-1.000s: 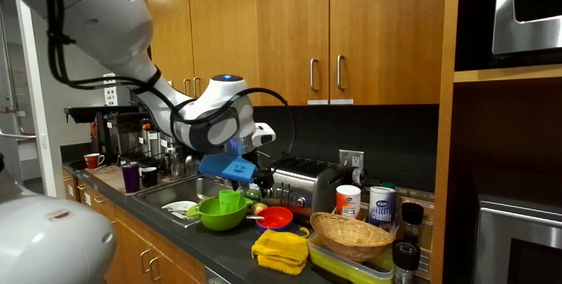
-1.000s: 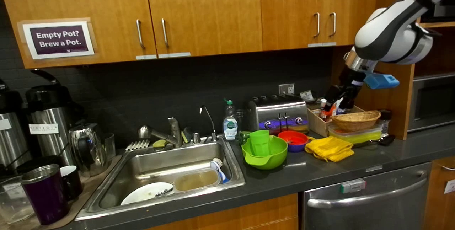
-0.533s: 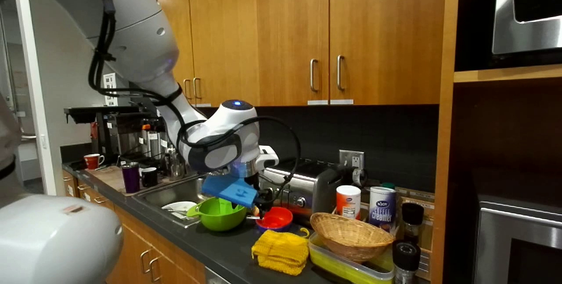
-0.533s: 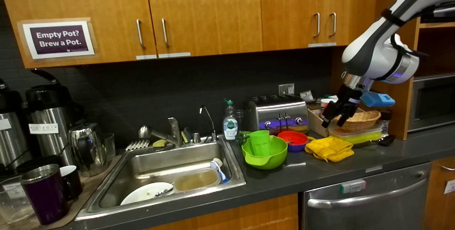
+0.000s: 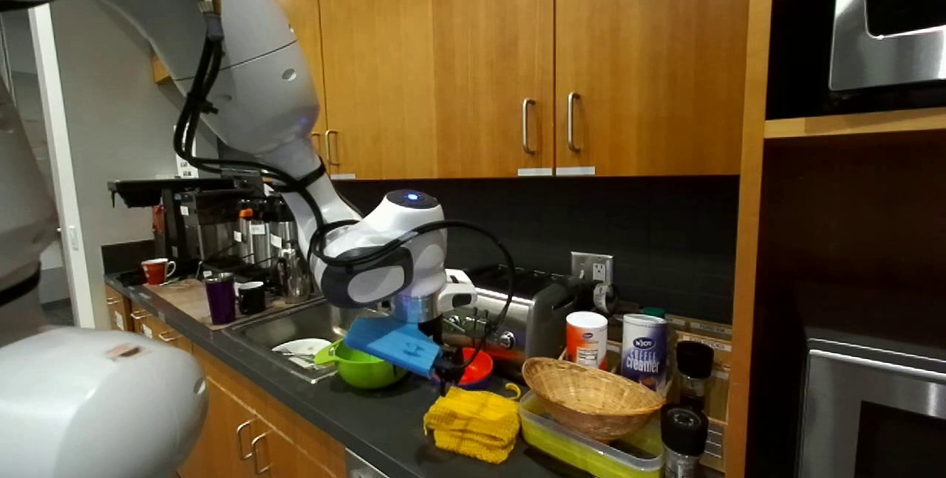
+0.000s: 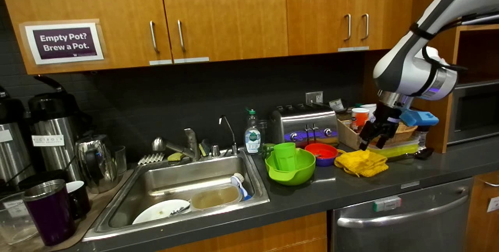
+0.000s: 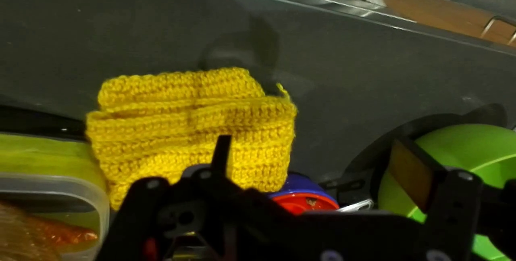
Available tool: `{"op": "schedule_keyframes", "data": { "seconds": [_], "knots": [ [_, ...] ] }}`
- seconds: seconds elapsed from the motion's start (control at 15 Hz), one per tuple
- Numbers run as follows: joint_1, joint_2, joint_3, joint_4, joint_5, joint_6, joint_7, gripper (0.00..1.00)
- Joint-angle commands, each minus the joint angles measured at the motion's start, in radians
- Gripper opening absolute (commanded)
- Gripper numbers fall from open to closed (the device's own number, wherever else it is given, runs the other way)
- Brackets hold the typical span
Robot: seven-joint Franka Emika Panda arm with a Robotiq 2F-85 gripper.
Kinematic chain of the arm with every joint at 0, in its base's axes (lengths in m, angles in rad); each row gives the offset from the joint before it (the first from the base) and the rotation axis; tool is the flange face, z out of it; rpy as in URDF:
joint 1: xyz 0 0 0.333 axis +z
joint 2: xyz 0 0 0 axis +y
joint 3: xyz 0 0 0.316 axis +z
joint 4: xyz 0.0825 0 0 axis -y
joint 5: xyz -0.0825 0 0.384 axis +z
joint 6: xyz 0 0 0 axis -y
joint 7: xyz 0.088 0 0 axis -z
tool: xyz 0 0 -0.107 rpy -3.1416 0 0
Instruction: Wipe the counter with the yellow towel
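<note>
Because the gripper has its fingers spread well apart with nothing held between them, the step in hand is, I judge, lining up to pick up the yellow towel. Doing it well would mean shifting toward the towel until the folded stack sits under the middle of the gap, then sinking until both tips all but brush the counter, so that closing takes every layer and not only the top one. The towel lies close below the tool and looks off-centre: in the wrist view one finger crosses it, though whether it touches cannot be told. Next out, just beside the towel, comes the red bowl; farther to that side, in line with the second finger in that view, stands the green bowl, whose rim might be caught if the tool dropped from where it hangs.
</note>
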Motion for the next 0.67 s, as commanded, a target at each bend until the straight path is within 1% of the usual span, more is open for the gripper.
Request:
{"op": "schedule_keyframes", "data": {
  "seconds": [0.0,0.13,0.27,0.47,0.6],
  "knots": [
    [0.0,0.0,0.0,0.0,0.0,0.0,0.0,1.0],
    [0.0,0.0,0.0,0.0,0.0,0.0,0.0,1.0],
    [-0.01,0.013,-0.005,0.026,-0.009,-0.045,0.013,1.0],
    [0.003,0.045,-0.043,0.067,0.028,-0.079,-0.039,1.0],
    [0.026,0.072,-0.078,0.087,0.081,-0.06,-0.097,1.0]
  ]
}}
